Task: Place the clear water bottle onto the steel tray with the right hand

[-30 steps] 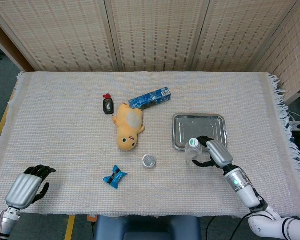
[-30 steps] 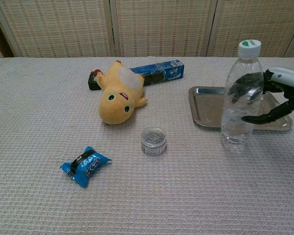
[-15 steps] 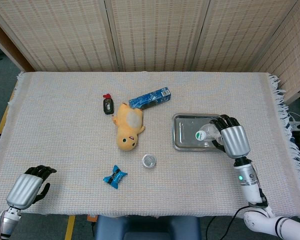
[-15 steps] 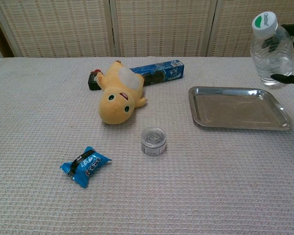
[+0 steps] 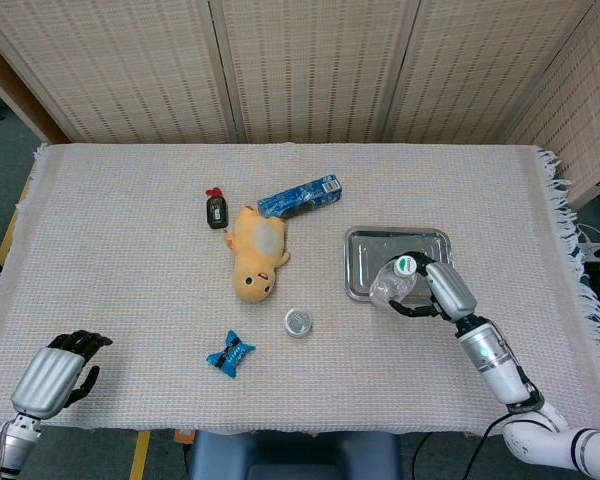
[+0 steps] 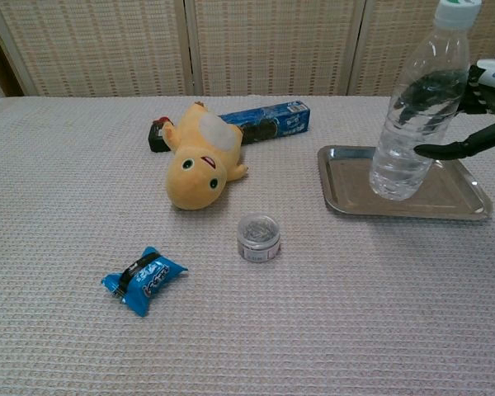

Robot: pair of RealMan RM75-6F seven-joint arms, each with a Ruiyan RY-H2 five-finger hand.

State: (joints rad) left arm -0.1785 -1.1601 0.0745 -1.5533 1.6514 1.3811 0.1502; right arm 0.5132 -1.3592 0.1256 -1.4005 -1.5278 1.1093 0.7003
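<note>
The clear water bottle [image 6: 417, 107] with a white and green cap [image 5: 405, 265] leans to the right, and its base is over the front left part of the steel tray [image 6: 458, 196]. I cannot tell whether the base touches the tray. My right hand [image 6: 483, 111] grips the bottle's middle from the right side; in the head view this hand [image 5: 438, 291] sits at the tray's [image 5: 380, 243] front edge. My left hand [image 5: 55, 375] is held above the near left corner of the table with its fingers half open and nothing in it.
A yellow plush toy [image 6: 200, 161] lies left of the tray, with a blue cookie box [image 6: 268, 120] and a small black item [image 6: 157, 134] behind it. A small round tin [image 6: 258, 237] and a blue snack packet [image 6: 143, 279] lie nearer the front.
My right hand lifted the bottle off the cloth in front of the tray, raised it high, then brought it down over the tray, now tilted. The left hand stayed still.
</note>
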